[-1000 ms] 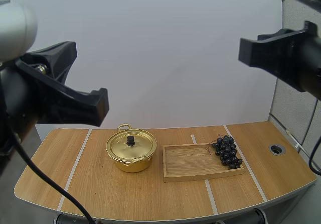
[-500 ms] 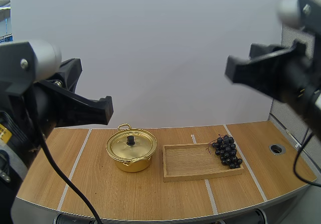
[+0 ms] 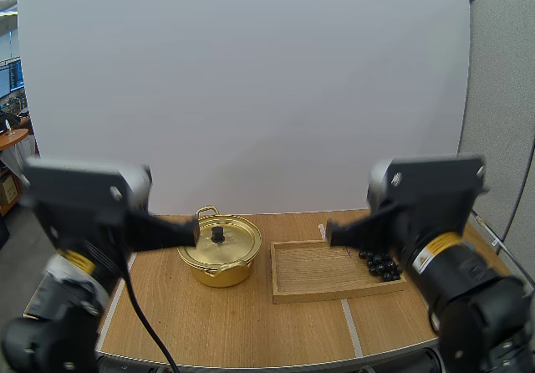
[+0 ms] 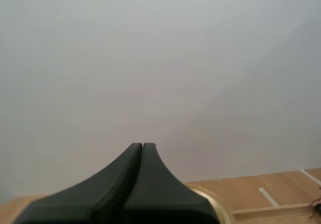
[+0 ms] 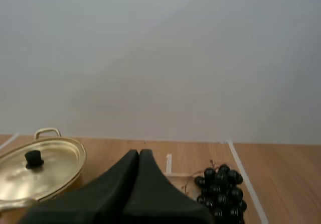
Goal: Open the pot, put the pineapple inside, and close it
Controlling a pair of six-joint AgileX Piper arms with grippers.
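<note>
A gold pot (image 3: 219, 256) stands left of centre on the table, its lid on, with a black knob (image 3: 218, 234). A bunch of dark grapes (image 3: 382, 265) lies at the right end of a wooden tray (image 3: 322, 274), partly hidden behind my right arm. My left gripper (image 3: 191, 232) is shut and empty, its tip just left of the pot. Its fingers lie together as one wedge (image 4: 142, 146) in front of the pot's rim (image 4: 219, 207). My right gripper (image 3: 333, 235), also shut on nothing, hangs over the tray; its wedge (image 5: 139, 153) points between the lid (image 5: 45, 171) and the grapes (image 5: 220, 191).
A round grommet hole is hidden behind my right arm. White seam lines (image 3: 351, 331) cross the wooden table (image 3: 226, 323). Bare wood lies in front of the pot and the tray.
Both arms have swung down from high in the view to table level. The left gripper now sits beside the pot, the right one over the tray. Pot, tray and grapes have not moved.
</note>
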